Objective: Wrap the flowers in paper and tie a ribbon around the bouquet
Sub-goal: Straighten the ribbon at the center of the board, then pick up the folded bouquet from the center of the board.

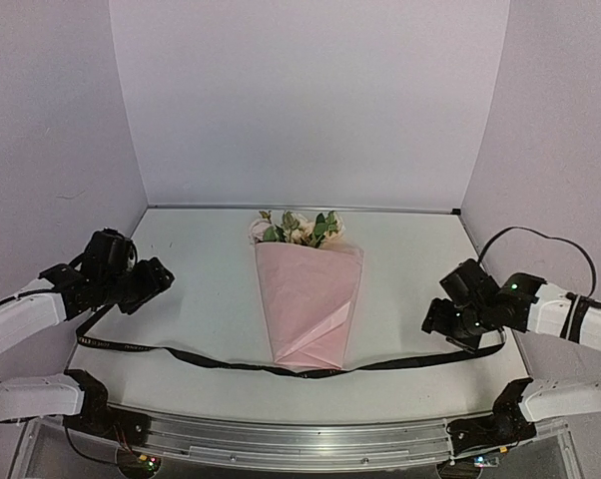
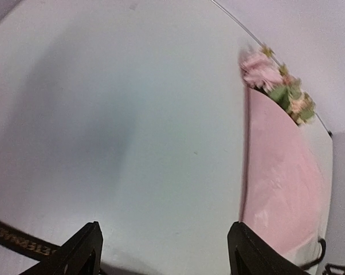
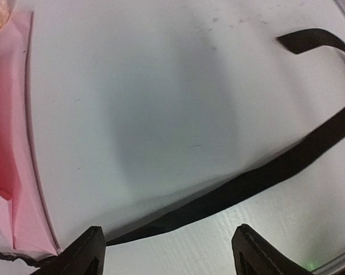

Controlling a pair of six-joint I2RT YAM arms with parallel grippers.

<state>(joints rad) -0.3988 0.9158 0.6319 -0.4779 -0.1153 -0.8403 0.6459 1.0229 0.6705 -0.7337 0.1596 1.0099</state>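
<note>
The bouquet lies in the middle of the table: a pink paper (image 1: 310, 299) cone with the flowers (image 1: 299, 229) poking out of its far end. The black ribbon (image 1: 181, 354) lies flat in a long line across the table and meets the cone's narrow near tip. My left gripper (image 1: 157, 282) hovers left of the cone, open and holding nothing. The left wrist view shows the paper (image 2: 281, 189), the flowers (image 2: 273, 80) and a lettered ribbon (image 2: 18, 240) end by my left gripper (image 2: 164, 252). My right gripper (image 3: 169, 252) is open above the ribbon (image 3: 247, 183), right of the paper (image 3: 9, 143).
Pale walls close the table on the left, back and right. A metal rail (image 1: 300, 439) runs along the near edge between the arm bases. A black cable (image 1: 540, 238) loops above the right arm. The ribbon's right end (image 3: 310, 40) curls back on the table.
</note>
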